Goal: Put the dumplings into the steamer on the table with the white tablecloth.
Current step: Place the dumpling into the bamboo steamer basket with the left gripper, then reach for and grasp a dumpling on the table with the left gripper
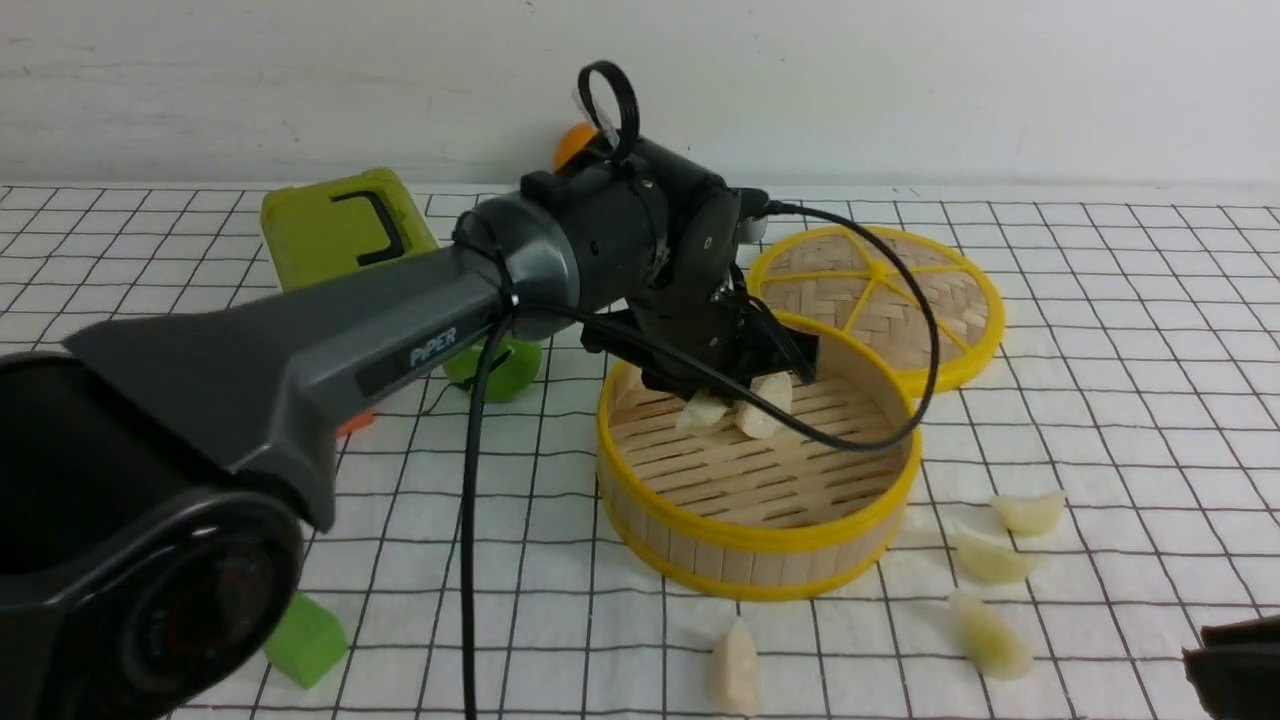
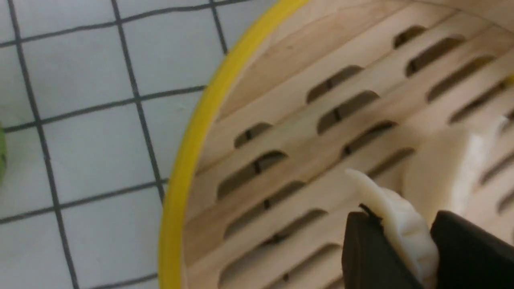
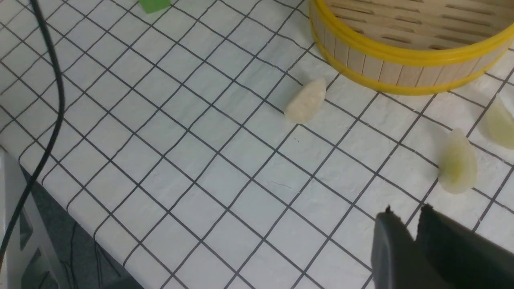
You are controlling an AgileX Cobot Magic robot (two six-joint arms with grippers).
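A robot lab bench, not a kitchen: a white black-gridded tablecloth (image 1: 1150,400) lies under the round yellow-rimmed bamboo steamer (image 1: 740,565). A bare white wall (image 1: 1000,80) stands behind it, a green plastic cube (image 1: 305,640) lies to its left, and a dark grey "PIPER"-marked robot arm (image 1: 400,330) reaches over it.

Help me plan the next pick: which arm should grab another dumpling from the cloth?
Right. The right gripper is empty and hovers by loose dumplings on the cloth beside the steamer. The left gripper is clamped on a dumpling over the steamer floor.
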